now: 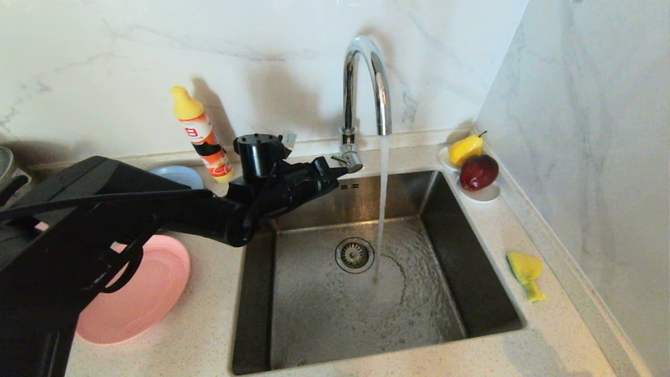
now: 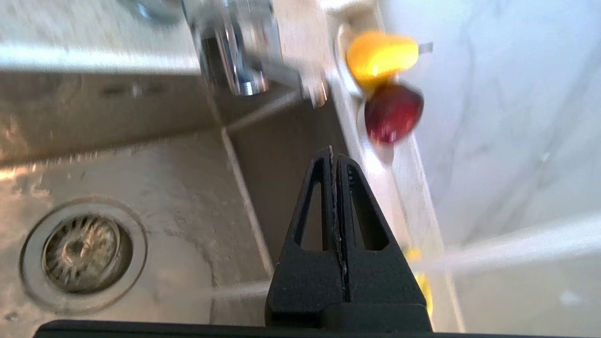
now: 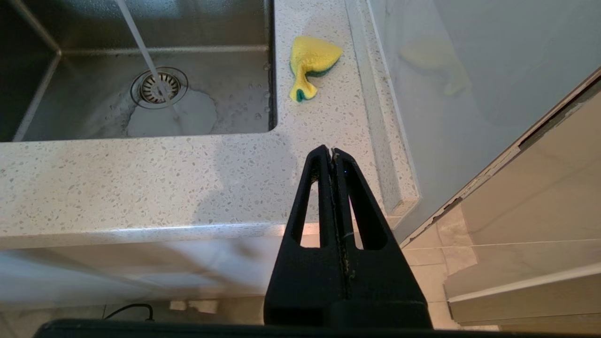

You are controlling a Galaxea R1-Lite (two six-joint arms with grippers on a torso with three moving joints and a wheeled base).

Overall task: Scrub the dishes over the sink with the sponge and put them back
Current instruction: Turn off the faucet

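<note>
At the middle of the sink's (image 1: 445, 220) back edge, I'm holding the left tool (image 1: 343, 168) pinched closed, empty, beside the running faucet (image 1: 366, 89); right tool (image 3: 332, 151) closed, parked.

L arm stretched out, fingers (image 2: 334, 162) pressed together, empty. R arm parked low, fingers (image 3: 332, 155) together.

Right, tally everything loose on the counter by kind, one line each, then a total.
Plates: 2, salmon-pink plate and blue-grey plate
Sponges: 1, sponge
Bottles: 1, detergent bottle
Fruit: 2, pear and red fruit
Fruit dishes: 2, white dishes
Total: 8
</note>
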